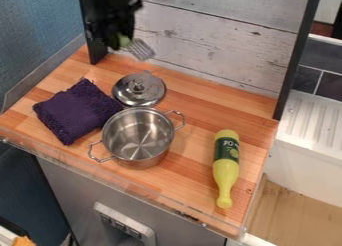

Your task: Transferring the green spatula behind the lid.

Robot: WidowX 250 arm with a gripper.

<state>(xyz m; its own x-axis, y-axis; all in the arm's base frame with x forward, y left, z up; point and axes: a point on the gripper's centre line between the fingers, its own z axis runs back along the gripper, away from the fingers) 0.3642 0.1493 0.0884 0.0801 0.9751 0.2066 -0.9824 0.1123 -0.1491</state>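
The cloth (79,110) is dark purple, the bottle (226,169) yellow-green, and the pot (138,136) silver.

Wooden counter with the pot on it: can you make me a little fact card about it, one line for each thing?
counter: light wood, planks standing behind it
pot: shiny metal, two handles, open top, looks empty
lid: on the counter behind the pot, knob up
cloth: purple, left of the pot in the picture
bottle: yellow with a dark label, lying down, right of the pot
spatula: green with a grey slotted end, up off the counter
tool: black, top left, holding the spatula
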